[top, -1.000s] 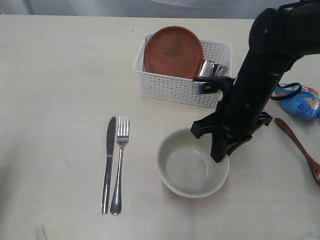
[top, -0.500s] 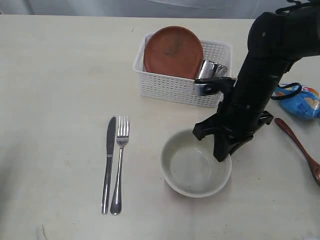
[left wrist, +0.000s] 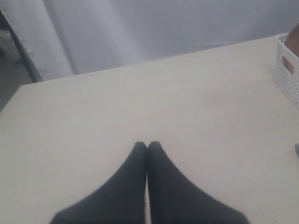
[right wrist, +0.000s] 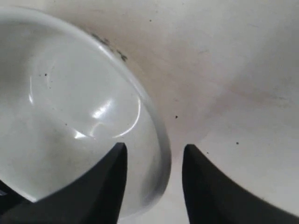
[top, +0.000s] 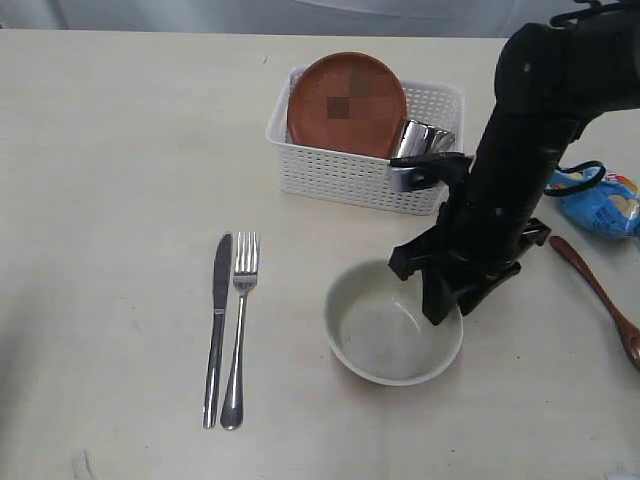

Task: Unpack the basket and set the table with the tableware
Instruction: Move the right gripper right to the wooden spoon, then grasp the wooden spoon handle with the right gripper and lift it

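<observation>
The off-white bowl (top: 393, 325) sits on the table (top: 120, 180) in front of the white basket (top: 345, 180). My right gripper (top: 440, 308) stands open over the bowl's right rim: one finger is inside the bowl (right wrist: 70, 116), the other outside, with gaps either side of the rim (right wrist: 154, 147). The brown plate (top: 346, 103) leans in the basket beside the steel cup (top: 425, 138). Knife (top: 217, 325) and fork (top: 240, 325) lie side by side to the left. The wooden spoon (top: 600, 295) lies at the right. My left gripper (left wrist: 146, 144) is shut and empty over bare table. No chopsticks show.
A blue snack bag (top: 600, 205) lies at the right edge behind the spoon, partly hidden by the right arm. A corner of the basket (left wrist: 287, 70) shows in the left wrist view. A grey curtain hangs beyond the table's far edge.
The bowl has slid a little to the right together with the right gripper. Knife, fork, basket and spoon have not moved.
</observation>
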Robot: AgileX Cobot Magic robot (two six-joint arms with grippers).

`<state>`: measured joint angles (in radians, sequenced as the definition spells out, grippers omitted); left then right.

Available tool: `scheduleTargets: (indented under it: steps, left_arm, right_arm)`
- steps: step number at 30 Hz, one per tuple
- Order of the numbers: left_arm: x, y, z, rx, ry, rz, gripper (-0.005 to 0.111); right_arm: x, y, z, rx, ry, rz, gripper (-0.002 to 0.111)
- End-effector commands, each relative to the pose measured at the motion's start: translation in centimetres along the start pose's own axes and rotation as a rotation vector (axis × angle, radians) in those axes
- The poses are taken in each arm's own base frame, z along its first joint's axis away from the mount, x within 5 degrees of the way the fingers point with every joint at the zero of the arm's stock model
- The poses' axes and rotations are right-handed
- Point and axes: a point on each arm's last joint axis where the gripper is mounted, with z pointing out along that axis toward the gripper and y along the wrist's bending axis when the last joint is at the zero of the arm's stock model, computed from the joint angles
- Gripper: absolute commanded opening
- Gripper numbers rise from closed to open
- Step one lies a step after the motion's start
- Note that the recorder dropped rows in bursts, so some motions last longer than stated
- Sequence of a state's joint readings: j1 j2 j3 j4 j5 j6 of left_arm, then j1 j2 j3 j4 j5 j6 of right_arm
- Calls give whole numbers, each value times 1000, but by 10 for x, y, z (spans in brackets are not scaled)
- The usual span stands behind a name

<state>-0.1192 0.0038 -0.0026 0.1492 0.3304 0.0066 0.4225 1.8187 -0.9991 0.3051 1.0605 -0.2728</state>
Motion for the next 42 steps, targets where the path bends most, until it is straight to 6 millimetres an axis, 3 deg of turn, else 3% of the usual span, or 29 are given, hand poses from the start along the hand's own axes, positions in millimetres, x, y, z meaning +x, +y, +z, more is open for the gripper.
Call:
scheduleTargets:
  steps: [1,12,15,17,21,27,34,42]
  left_arm:
    - [0,-1,0,8,-12,-10,0]
    - [0,-1,0,8,-12,-8,0]
    - [0,-1,0,8,-12,-8,0]
    - [0,-1,0,8,-12,-8,0]
    - [0,-1,0,8,-12,-8,0]
    - [0,-1,0,8,-12,-8,0]
    - [0,-1,0,8,-12,-8,0]
    - [0,-1,0,8,-12,-8,0]
  right_arm:
    - [0,-5,-15,81,69,-5,38]
    - [18,-32,-66,560,-15,126,38]
    - [32,-52,-59,592,27,217,38]
    - [48,-78,-46,530,52,312,38]
    - [64,-104,-22,382,-30,381,38]
    - [57,-109,-14,376,-168,305,38]
    - [53,-118,-8,438,-175,310,38]
    - [47,-124,13,404,-117,311,38]
